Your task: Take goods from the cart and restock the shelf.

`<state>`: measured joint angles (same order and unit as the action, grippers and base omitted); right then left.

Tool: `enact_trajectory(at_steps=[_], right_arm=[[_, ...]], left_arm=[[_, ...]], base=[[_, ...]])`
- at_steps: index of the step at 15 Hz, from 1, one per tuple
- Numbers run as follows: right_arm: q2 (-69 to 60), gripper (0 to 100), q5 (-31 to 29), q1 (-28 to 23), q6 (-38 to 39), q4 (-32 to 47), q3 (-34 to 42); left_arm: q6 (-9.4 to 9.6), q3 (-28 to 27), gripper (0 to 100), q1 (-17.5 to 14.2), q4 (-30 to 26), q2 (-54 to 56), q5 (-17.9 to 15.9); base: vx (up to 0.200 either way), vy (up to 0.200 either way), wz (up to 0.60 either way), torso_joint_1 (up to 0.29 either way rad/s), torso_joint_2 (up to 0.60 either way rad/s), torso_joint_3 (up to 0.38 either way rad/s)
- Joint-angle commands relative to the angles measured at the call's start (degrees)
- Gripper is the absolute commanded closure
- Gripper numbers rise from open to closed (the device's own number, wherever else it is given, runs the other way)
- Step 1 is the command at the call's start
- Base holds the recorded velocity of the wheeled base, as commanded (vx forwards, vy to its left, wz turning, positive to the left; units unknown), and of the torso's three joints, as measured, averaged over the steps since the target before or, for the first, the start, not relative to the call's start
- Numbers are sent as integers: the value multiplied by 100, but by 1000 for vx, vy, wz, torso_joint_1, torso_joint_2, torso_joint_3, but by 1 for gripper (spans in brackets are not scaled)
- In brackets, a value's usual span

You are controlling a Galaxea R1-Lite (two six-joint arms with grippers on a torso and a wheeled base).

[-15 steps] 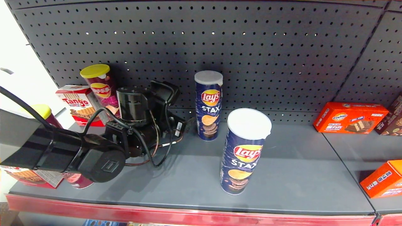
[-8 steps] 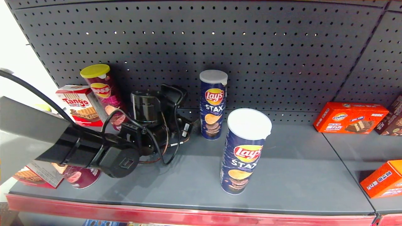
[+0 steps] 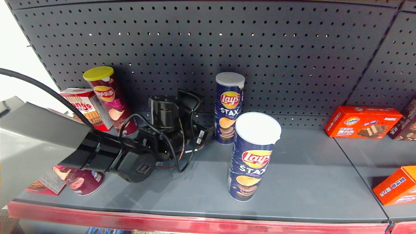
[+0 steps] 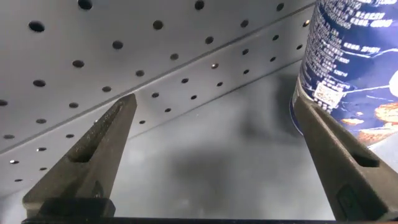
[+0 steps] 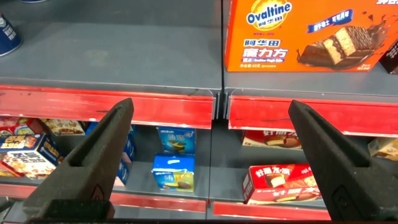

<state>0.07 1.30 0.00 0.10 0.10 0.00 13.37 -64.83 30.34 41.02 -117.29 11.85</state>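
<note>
Left claw (image 4: 211,106) stood spread wide, one finger just beside the tall dark-blue cardboard crisp tube with white lid (image 3: 228,107), upright at the back of the grey metal shelf (image 3: 308,175). You likely faced something light, slick, crushable; nothing was in your hold.

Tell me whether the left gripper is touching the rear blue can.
Cannot tell. In the left wrist view one finger of the open left gripper overlaps the rear blue can, showing neither gap nor contact.

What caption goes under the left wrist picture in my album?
Open left gripper facing the pegboard wall, a blue chips can just beside it.
</note>
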Motion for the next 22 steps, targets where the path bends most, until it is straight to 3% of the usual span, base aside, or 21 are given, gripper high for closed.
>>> enact_trajectory(at_steps=[1,22], right_arm=[[1,0,1,0,-1,-1,0],[1,0,1,0,-1,-1,0]], left_arm=[[-10,-91,0,16,2,-66,2],[-37,-118,0,218,2,-181,28]], base=[[0,0,0,0,0,0],[0,0,0,0,0,0]])
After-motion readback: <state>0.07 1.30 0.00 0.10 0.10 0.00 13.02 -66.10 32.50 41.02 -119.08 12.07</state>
